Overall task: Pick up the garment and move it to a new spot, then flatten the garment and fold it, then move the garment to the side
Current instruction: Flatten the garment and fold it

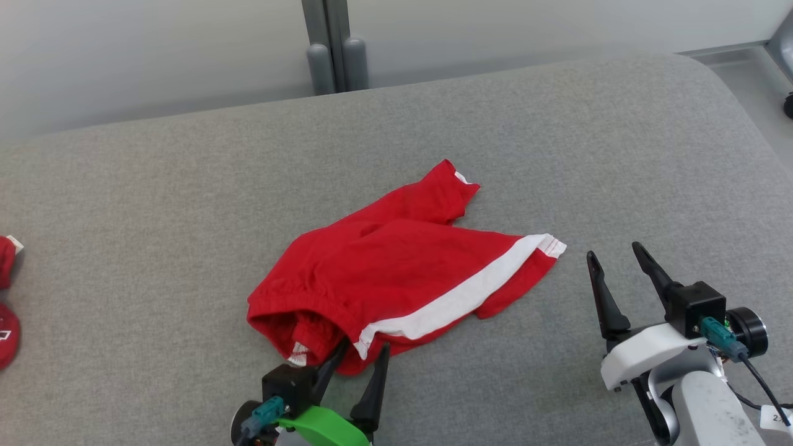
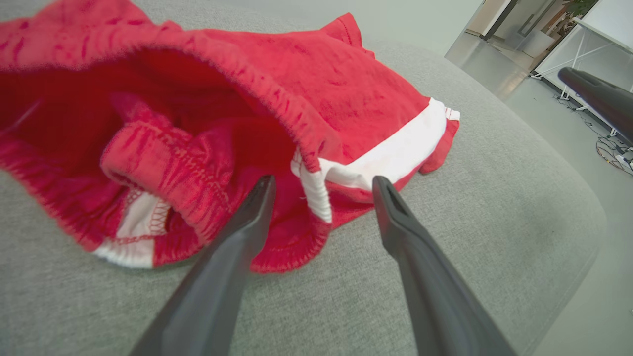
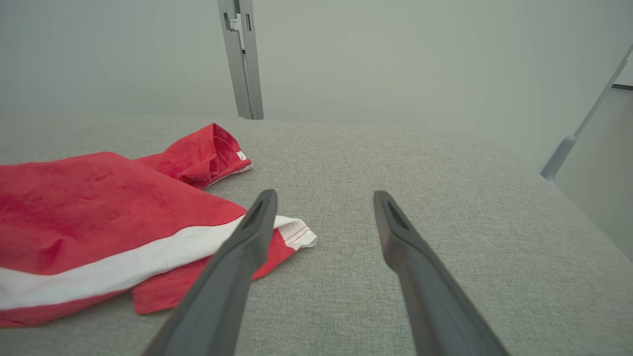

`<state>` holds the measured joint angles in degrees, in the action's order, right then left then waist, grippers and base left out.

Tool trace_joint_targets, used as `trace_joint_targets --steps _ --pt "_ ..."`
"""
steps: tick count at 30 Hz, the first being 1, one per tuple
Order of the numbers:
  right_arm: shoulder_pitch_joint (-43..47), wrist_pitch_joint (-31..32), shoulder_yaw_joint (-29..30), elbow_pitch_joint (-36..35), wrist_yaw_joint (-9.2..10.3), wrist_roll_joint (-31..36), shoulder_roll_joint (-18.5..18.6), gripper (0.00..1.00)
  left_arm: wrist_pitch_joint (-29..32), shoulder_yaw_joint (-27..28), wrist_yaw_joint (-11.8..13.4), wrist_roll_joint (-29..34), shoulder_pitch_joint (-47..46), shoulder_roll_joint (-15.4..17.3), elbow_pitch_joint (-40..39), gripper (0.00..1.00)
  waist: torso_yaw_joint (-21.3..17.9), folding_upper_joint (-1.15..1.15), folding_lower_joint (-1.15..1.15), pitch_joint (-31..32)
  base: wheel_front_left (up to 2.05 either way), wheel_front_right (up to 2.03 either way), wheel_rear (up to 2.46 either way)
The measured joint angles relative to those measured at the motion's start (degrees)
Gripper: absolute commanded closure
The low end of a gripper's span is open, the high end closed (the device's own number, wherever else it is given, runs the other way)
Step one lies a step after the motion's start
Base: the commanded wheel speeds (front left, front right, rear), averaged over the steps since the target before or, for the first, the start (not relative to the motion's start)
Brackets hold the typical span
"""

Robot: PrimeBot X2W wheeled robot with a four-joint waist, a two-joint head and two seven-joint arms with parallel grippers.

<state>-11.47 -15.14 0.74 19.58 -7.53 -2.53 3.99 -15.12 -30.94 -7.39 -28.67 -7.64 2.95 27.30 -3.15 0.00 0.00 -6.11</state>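
The garment [image 1: 396, 266], soft red knit shorts with a broad white side stripe and a gathered elastic waistband, lies crumpled near the middle of the grey cloth-covered table top. The left gripper [image 1: 364, 344] has its tapered dark fingers spread apart, tips at the waistband's stitched edge. The right gripper [image 1: 614, 249], fingers likewise spread and holding nothing, sits just beside the striped leg hem.

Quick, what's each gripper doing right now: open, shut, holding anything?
Left gripper: open, fingers at the waistband of the red shorts, nothing clamped.
Right gripper: open, empty, beside the shorts' leg hem.
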Motion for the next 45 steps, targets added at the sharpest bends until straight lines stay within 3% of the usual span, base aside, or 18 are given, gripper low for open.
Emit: trace_joint_targets --steps 1,3,8,17,23,24,25,26,27,33,37,45 --pt "0.0 0.0 0.0 0.0 0.00 0.0 0.0 0.00 0.0 0.1 0.0 -0.1 -0.2 0.0 0.1 0.21 -0.1 0.00 0.00 -0.1 0.00 0.00 0.00" --pt "0.0 0.0 0.3 0.0 0.00 0.0 -0.1 0.00 0.0 0.1 0.0 -1.0 -0.5 0.0 0.1 1.00 -0.2 0.00 0.00 -0.4 0.00 0.00 0.00" --pt "0.3 0.0 1.1 0.2 0.00 0.0 -0.3 0.00 0.0 2.0 0.0 -3.3 -0.8 0.4 -1.4 1.00 0.7 0.00 0.00 -0.3 0.00 0.00 0.00" --pt "1.2 0.0 1.0 0.3 0.00 -0.5 -0.9 0.00 0.0 12.0 0.0 -3.5 -2.1 2.3 -5.9 1.00 3.8 0.00 0.00 1.1 0.00 0.00 0.00" --pt "1.5 0.0 -0.2 0.8 0.00 -1.1 -1.1 0.00 0.0 13.8 0.0 -4.6 -2.5 5.6 -0.4 1.00 4.3 0.00 0.00 2.5 0.00 0.00 0.00" --pt "1.6 0.0 -0.5 0.8 0.00 -1.6 -1.1 0.00 0.0 13.7 0.0 -4.6 -2.5 6.1 0.8 0.97 4.2 0.00 0.00 2.6 0.00 0.00 0.00" --pt "1.7 0.0 -0.8 0.9 0.00 -2.1 -1.1 0.00 0.0 13.6 0.0 -4.6 -2.5 6.7 2.2 0.77 4.0 0.00 0.00 2.8 0.00 0.00 0.00" --pt "2.0 0.0 -1.1 0.9 0.00 -2.3 -1.1 0.00 0.0 13.5 0.0 -4.9 -2.5 6.8 3.7 0.34 3.8 0.00 0.00 3.0 0.00 0.00 0.00" --pt "2.4 0.0 -1.4 1.0 0.00 -2.6 -1.1 0.00 0.0 13.7 0.0 -5.0 -2.5 6.9 5.0 0.01 3.5 0.00 0.00 3.1 0.00 0.00 0.00" --pt "4.4 0.0 -2.3 1.0 0.00 -3.8 -1.1 0.00 0.0 17.5 0.4 -3.2 -1.0 7.0 8.2 0.00 2.5 0.00 0.00 4.4 0.00 0.00 0.00" --pt "5.4 0.0 -2.6 -0.1 0.00 -5.1 -1.2 0.00 0.0 23.1 1.9 1.7 0.7 5.5 4.5 0.00 2.1 0.00 0.00 5.2 0.00 0.00 0.00" --pt "6.9 0.0 -4.8 -1.2 0.00 -6.7 -1.2 0.00 0.0 28.6 1.3 11.2 4.6 1.5 -1.4 0.00 1.8 0.00 0.00 6.2 0.00 0.00 0.00"
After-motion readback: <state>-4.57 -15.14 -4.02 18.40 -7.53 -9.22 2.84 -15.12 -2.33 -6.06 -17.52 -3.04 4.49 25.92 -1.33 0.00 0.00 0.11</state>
